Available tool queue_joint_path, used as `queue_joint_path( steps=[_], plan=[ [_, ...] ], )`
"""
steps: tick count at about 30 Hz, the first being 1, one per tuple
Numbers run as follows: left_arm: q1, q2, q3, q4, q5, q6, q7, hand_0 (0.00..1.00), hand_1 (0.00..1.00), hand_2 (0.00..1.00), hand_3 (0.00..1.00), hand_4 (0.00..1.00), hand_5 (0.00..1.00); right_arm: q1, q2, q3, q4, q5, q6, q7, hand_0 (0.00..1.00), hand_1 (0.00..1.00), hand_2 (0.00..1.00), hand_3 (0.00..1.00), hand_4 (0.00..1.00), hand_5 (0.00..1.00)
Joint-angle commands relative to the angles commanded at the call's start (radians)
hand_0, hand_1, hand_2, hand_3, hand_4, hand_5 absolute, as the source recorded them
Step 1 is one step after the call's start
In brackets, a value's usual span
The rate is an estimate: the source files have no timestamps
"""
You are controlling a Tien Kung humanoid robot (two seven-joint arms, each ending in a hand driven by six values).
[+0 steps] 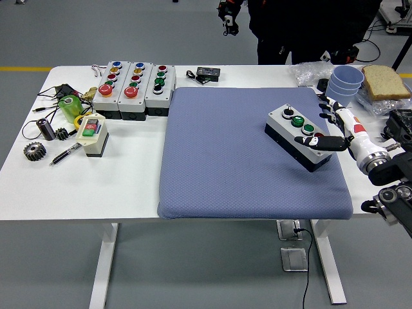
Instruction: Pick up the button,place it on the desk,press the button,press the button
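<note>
Nearest us, the white table (129, 193) carries a blue-grey mat (232, 161) across its middle. We see our right arm coming in from the right edge, its forearm angled up and left. The right hand (335, 129) lies palm-down at the right end of the button box (301, 136), thumb stretched out along the box's near side, close to a red button, the other fingers loosely extended past its far corner. The hand is relaxed and grips nothing. The box sits flat on the mat's right part, turned at an angle, with a green button on its top. Our left arm is out of view.

Further left lie a gear (34, 151), a pen (64, 154) and a small switch box (93, 134). Beyond those, three more button boxes (134, 89) stand side by side. At far right we see blue cups (346, 82) and bread (385, 81). A person (309, 29) in dark clothes stands behind the table.
</note>
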Motion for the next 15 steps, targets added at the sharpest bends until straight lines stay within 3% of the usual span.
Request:
queue_joint_path(
  steps=[3, 10, 15],
  plan=[
    [0.000, 0.000, 0.001, 0.000, 0.000, 0.000, 0.000, 0.627, 0.661, 0.679, 0.602, 0.339, 0.640, 0.014, 0.003, -0.016, -0.011, -0.065, -0.010, 0.008, 0.990, 0.896, 0.956, 0.998, 0.998, 0.145],
    [-0.001, 0.001, -0.003, 0.000, -0.003, 0.000, -0.002, 0.627, 0.661, 0.678, 0.602, 0.339, 0.639, 0.069, 0.017, -0.077, -0.062, -0.347, -0.009, 0.007, 0.989, 0.896, 0.956, 0.998, 0.998, 0.148],
    [-0.002, 0.003, -0.002, 0.000, -0.009, 0.001, -0.004, 0.627, 0.660, 0.679, 0.602, 0.340, 0.642, 0.092, 0.036, -0.104, -0.085, -0.367, 0.008, 0.004, 0.992, 0.899, 0.957, 0.998, 0.998, 0.156]
  ],
)
